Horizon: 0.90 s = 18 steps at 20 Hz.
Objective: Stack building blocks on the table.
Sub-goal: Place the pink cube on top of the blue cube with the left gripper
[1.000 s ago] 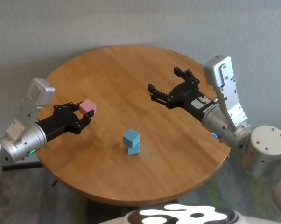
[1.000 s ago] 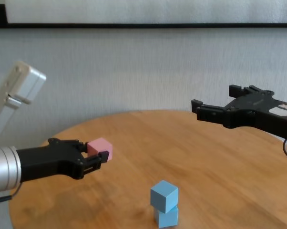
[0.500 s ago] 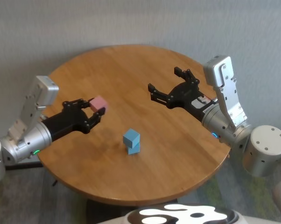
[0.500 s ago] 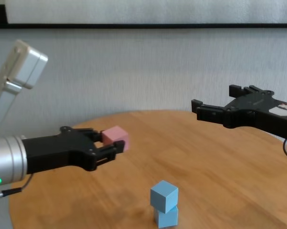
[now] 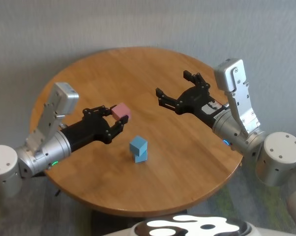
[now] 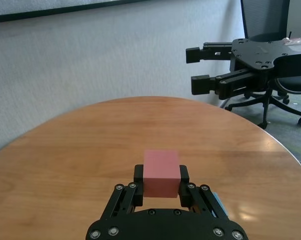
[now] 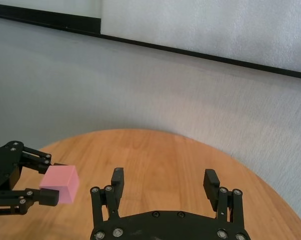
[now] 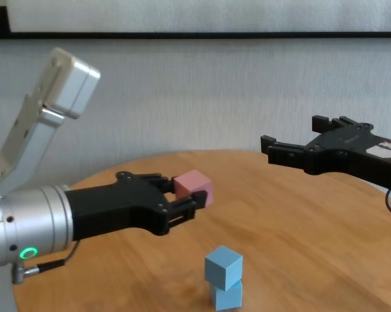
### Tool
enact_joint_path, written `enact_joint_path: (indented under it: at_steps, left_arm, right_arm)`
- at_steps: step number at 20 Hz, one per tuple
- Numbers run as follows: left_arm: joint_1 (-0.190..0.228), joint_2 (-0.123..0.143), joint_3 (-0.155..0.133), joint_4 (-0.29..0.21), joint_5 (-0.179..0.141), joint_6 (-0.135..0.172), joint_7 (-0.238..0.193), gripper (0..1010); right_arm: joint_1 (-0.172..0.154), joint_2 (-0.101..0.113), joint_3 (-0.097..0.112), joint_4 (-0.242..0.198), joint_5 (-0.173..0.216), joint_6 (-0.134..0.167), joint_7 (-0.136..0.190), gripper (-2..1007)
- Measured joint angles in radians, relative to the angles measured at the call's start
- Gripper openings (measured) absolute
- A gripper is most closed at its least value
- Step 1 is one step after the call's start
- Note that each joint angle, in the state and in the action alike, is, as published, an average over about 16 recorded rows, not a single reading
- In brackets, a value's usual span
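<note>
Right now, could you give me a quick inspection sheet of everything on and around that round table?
Surface: round wooden table, bare wood showing.
Job's things: two blue blocks stacked, top one twisted; pink block held in the air, left of the stack.
Clutter: nothing seen.
Grippers: left gripper shut on the pink block; right gripper open, empty, above the table's right side.
Cables: thin cable under the left arm.
Surroundings: grey wall; office chair beyond the table.
</note>
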Motion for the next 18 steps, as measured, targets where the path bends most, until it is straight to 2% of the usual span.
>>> enact_joint_path:
  at_steps: [9,18]
  left_arm:
    - [0.021,-0.007,0.044,-0.047,-0.004,0.017,0.005,397]
    - [0.040,0.013,0.070,-0.075,-0.014,0.034,-0.007,397]
  right_arm:
    - [0.000,0.000,0.000,0.000,0.000,0.000,0.000,1005]
    - [0.000,0.000,0.000,0.000,0.000,0.000,0.000,1005]
